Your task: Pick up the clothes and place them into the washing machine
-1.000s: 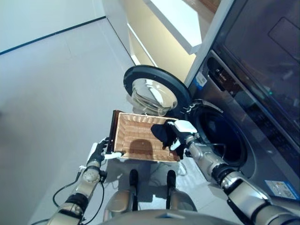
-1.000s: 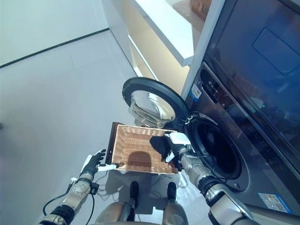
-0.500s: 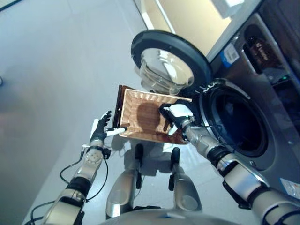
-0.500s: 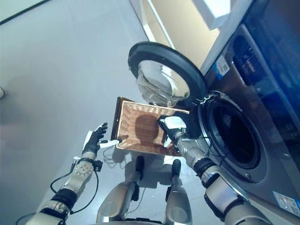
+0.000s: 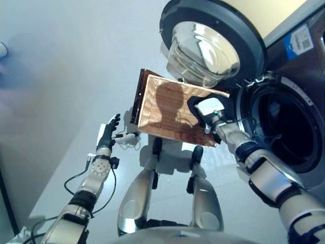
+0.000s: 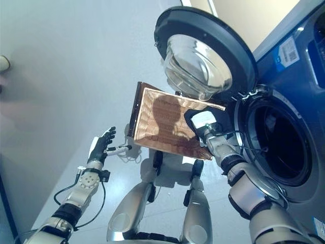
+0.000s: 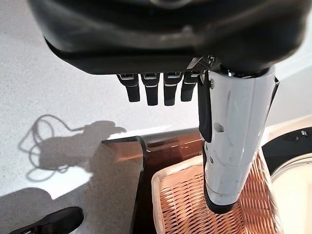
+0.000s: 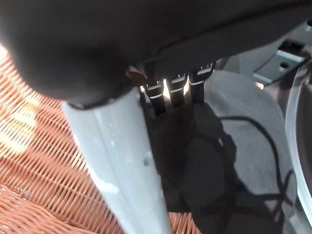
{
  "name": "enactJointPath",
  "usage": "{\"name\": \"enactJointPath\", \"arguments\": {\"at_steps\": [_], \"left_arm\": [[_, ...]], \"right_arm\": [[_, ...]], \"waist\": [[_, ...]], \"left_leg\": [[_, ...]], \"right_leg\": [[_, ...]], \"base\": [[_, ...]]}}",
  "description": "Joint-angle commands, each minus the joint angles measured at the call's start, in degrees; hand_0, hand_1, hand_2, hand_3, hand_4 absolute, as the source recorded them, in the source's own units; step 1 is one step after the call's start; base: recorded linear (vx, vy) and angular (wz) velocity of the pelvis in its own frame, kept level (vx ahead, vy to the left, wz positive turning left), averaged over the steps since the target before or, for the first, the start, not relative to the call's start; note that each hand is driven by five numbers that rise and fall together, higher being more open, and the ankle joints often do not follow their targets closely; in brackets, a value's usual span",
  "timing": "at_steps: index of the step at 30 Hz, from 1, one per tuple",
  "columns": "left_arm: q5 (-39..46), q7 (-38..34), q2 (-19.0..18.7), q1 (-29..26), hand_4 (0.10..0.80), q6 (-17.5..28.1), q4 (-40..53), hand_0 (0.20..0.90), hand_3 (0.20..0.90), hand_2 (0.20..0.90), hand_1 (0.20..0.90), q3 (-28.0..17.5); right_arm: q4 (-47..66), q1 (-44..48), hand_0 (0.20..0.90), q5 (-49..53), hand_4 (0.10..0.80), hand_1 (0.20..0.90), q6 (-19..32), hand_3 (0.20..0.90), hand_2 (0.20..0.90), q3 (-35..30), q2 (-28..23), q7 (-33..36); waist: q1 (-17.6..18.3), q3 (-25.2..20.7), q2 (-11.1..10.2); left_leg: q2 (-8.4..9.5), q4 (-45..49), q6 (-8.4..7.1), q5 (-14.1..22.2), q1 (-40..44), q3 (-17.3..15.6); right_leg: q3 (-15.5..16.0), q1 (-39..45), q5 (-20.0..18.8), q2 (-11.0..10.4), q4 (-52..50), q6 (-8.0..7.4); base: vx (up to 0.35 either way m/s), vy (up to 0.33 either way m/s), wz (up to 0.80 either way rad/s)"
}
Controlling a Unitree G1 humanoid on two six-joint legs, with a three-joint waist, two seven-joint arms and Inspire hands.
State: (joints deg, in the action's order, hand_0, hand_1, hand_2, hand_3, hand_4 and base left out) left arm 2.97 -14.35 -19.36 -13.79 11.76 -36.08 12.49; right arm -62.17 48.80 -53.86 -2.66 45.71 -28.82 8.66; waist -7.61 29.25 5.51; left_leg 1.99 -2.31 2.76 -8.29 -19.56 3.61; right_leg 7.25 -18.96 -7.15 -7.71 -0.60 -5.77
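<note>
One dark, limp cloth (image 8: 204,161) lies crumpled in the corner of the basket (image 5: 167,109) nearest the washer (image 5: 294,117), under the right hand (image 5: 208,113); it looks black and soft, with folds. In the right wrist view that hand's fingers (image 8: 170,90) reach down onto the cloth, but they have not clenched on it. There is one basket, a shallow rectangular tray of tan woven wicker with a dark brown rim on its left side, raised above the pale floor (image 5: 66,76) before the washer. The one washer is dark grey metal, with a round drum opening and a round door (image 5: 213,43) swung open, a black ring around a bulging clear glass bowl. The left hand (image 5: 107,133) hovers just beside the basket's left edge, fingers (image 7: 148,90) straight and released, holding nothing.
</note>
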Motion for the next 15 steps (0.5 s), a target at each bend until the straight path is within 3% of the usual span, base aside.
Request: {"name": "enactJointPath", "arguments": {"at_steps": [1,8,15], "left_arm": [[0.97,-1.99,-3.34,0.77,0.8,4.04,6.17,0.9,0.9,0.9,0.9,1.02],[1.04,-2.04,-3.59,0.95,0.8,4.14,8.95,0.9,0.9,0.9,0.9,0.65],[1.35,-1.54,-4.5,2.49,0.8,5.01,15.8,0.9,0.9,0.9,0.9,0.45]], "right_arm": [[-0.61,6.95,0.9,-2.47,0.8,0.9,-2.38,0.9,0.9,3.6,-4.32,0.74],[1.8,11.35,0.9,-3.45,0.8,0.9,-2.45,0.9,0.9,5.22,-7.08,0.24],[-2.16,13.23,0.9,-3.88,0.8,0.9,-2.41,0.9,0.9,6.45,-10.18,1.47]], "waist": [[-0.36,-2.58,1.25],[-0.02,-0.75,1.24],[-0.64,0.54,2.69]], "left_leg": [[2.42,-0.22,-4.38,-0.92,-3.04,0.5],[2.3,0.02,-4.52,-1.02,-5.25,-0.19],[2.5,0.0,-4.96,-2.0,-9.61,0.16]], "right_leg": [[-2.57,-7.02,3.66,-1.08,-9.88,0.24],[-3.2,-9.55,3.34,-0.72,-9.97,0.27],[-2.73,-13.83,3.15,-0.77,-10.44,0.26]], "base": [[0.0,0.0,0.0],[0.0,0.0,0.0],[-0.014,-0.002,0.0]]}}
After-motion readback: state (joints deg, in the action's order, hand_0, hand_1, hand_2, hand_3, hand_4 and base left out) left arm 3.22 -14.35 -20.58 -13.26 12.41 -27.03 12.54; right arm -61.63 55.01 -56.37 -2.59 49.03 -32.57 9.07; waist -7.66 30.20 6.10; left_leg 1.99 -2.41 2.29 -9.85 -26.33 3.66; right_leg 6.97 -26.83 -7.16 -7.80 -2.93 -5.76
